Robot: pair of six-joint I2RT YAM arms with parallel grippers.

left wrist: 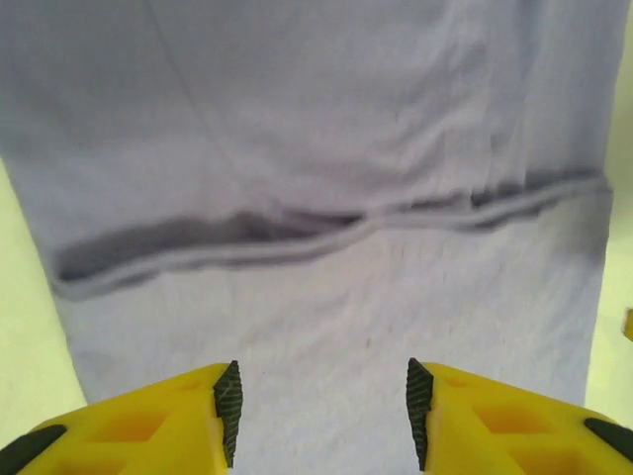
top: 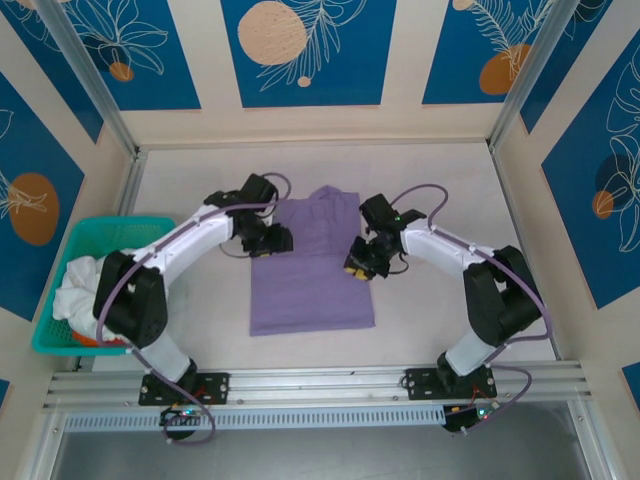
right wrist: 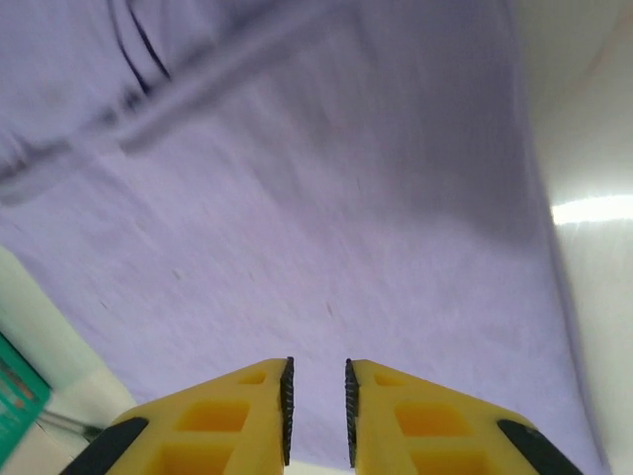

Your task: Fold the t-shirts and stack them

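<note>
A lavender t-shirt [top: 310,290] lies flat on the table's middle, folded into a narrow rectangle with its collar end at the far side. My left gripper [top: 272,240] hovers over its left edge. In the left wrist view the gripper [left wrist: 324,406] is open, with nothing between its fingers, above the shirt [left wrist: 316,148] and a folded hem [left wrist: 297,233]. My right gripper [top: 357,268] is at the shirt's right edge. In the right wrist view the gripper [right wrist: 316,406] shows a narrow empty gap over the fabric [right wrist: 326,198]. White t-shirts [top: 75,290] lie bunched in the basket.
A teal plastic basket [top: 120,221] stands at the table's left edge, with something orange [top: 85,340] in its near corner. A metal rail [top: 320,385] runs along the near edge by the arm bases. Panelled walls close in the table on three sides.
</note>
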